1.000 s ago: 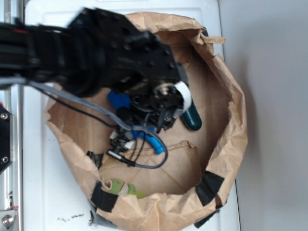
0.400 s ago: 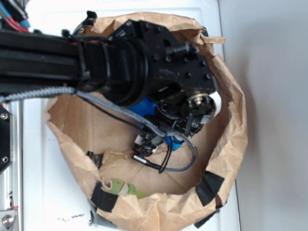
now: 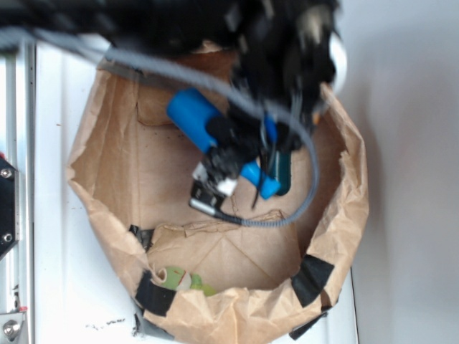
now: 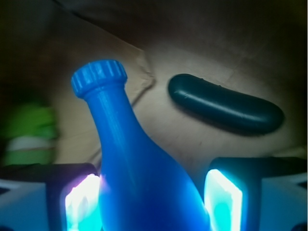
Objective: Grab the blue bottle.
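The blue bottle (image 3: 190,115) is bright blue, with a wide body that narrows to a capped neck. It lies slantwise over the inside of the brown paper bag (image 3: 350,208). My gripper (image 3: 240,147) is shut on its body. In the wrist view the bottle (image 4: 139,159) fills the space between both glowing pads (image 4: 82,202), and its ribbed cap points away from me. My gripper (image 4: 151,197) holds it near the wide part. The arm hides part of the bottle's middle in the exterior view.
A dark teal capsule (image 3: 282,175) (image 4: 225,103) lies on the bag floor just past the bottle's cap. A green object (image 3: 176,278) (image 4: 29,127) sits at the bag's near wall. A grey cable (image 3: 305,190) loops below the gripper. Black tape (image 3: 313,278) patches the rim.
The arm has swung toward the top of the picture and come closer to the camera. The blue bottle has moved with it and now shows much more of its body.
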Tool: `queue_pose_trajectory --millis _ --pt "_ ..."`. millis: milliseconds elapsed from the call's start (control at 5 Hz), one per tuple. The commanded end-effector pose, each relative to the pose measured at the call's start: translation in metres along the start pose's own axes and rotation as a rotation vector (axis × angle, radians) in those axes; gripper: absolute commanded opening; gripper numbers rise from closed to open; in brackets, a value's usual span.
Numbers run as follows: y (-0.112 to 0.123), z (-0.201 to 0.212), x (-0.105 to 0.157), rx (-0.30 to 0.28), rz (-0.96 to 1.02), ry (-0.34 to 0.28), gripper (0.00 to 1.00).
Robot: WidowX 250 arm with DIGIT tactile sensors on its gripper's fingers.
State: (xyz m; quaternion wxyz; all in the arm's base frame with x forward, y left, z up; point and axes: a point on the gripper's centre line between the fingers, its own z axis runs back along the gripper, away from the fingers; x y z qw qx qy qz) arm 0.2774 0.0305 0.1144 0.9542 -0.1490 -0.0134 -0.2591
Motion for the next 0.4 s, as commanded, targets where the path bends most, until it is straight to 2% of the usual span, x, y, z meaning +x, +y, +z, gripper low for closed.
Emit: queue_pose_trajectory --millis 0,200 --pt "-0.0334 0.0895 -0.0023 0.077 0.062 -0.124 0.00" --pt "-0.0334 0.0895 -0.0023 0.077 0.062 -0.124 1.00"
